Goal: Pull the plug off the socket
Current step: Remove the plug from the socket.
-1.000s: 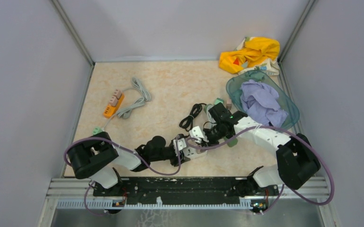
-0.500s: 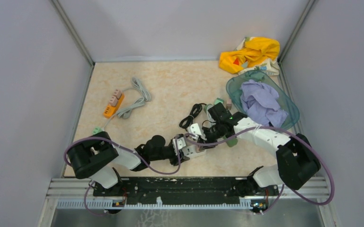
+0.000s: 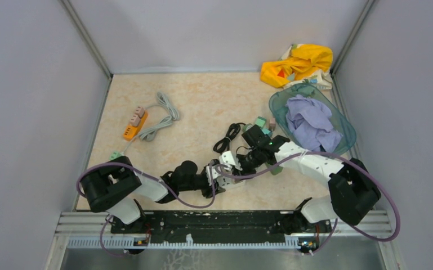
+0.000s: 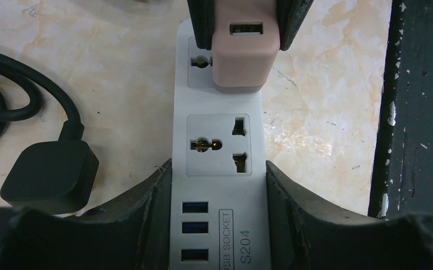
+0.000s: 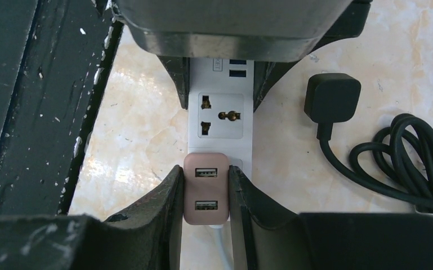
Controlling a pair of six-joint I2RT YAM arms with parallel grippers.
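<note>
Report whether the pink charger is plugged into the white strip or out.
Plugged in, apparently: the pink charger sits flush on the white strip, no prongs showing, the right end effector shut on it.

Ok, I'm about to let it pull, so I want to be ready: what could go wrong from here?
The right tool pinches the pink USB charger by its smooth sides, so it might slip off instead of freeing it. The left tool clamps the white power strip only at its USB end, away from the charger, so the strip's far end may lift or twist with the pull.
</note>
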